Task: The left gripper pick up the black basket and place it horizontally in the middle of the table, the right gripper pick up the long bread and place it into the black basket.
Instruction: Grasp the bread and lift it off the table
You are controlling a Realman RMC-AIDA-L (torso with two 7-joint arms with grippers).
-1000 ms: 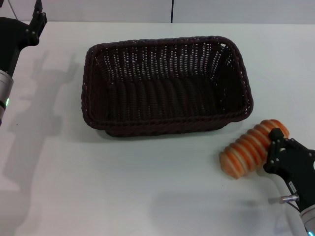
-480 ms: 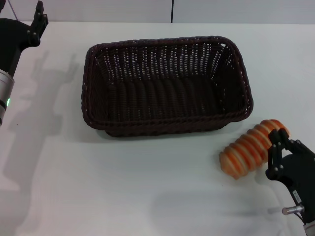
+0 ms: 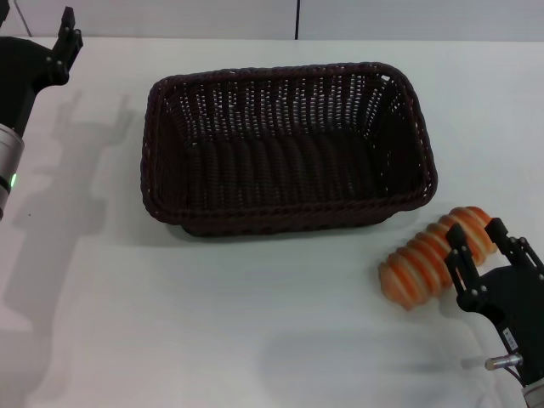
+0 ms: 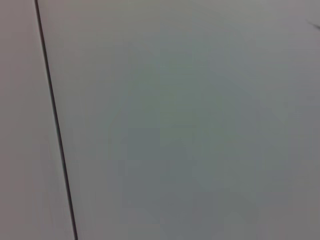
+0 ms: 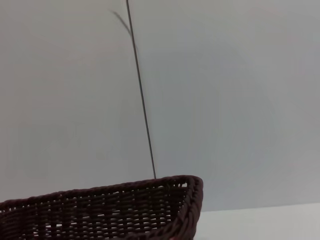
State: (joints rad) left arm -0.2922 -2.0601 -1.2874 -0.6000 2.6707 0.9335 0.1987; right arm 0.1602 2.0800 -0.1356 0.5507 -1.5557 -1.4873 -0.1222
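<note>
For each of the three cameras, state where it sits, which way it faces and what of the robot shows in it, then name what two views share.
Head view: high on the robot, looking down at the table, black basket, long bread; left hand far left, right hand open by the bread.
Left wrist view: faces a blank wall; no robot parts.
Right wrist view: low, faces the wall over the basket's rim; no robot parts.
Shared: head and right wrist views both show the basket.

The right gripper (image 3: pixel 484 238) sits at the near right, fingers spread apart and pointing up and away from its black wrist block. The left gripper (image 3: pixel 38 30) is parked at the far left, fingers apart, its arm trailing back toward the body.
</note>
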